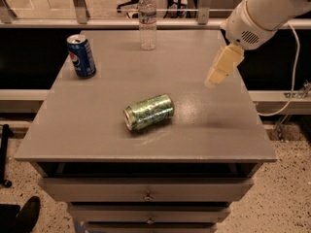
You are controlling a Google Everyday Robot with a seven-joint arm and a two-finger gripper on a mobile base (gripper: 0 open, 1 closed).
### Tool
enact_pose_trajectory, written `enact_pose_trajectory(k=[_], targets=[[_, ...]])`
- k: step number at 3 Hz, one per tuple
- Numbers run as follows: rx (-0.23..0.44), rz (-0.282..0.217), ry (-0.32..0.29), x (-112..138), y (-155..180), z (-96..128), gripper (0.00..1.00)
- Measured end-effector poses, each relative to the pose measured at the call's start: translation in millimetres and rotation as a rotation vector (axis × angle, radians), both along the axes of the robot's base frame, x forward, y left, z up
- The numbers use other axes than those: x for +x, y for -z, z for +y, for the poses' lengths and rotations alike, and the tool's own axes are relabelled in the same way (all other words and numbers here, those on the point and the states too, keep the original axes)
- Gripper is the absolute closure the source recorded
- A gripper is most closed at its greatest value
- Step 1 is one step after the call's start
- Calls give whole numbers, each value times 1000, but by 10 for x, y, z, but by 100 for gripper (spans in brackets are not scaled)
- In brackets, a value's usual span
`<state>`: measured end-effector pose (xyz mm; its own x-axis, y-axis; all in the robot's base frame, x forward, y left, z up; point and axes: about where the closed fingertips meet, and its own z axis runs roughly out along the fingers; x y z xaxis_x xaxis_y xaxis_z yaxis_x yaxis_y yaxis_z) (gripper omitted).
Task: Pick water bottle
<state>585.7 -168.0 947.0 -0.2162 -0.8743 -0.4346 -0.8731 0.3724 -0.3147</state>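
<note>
Your water bottle (147, 21) stands upright, clear and white-capped, at the table's (204, 130) far edge; the gripper (215, 78) hangs well apart.

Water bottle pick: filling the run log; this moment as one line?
water bottle: upright, far edge, untouched | gripper: over right side of table, apart from bottle | Pepsi can: upright, left | green can: lying, centre

Only the Pepsi emblem reads, on the blue can (81, 57) (jaws hang above the table (97, 130), right side).
</note>
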Motion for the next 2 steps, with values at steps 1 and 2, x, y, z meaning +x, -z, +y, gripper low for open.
enact_pose_trajectory(k=[1,2], targets=[[80,-32,34,456,0,157,0],[80,-32,34,456,0,157,0]])
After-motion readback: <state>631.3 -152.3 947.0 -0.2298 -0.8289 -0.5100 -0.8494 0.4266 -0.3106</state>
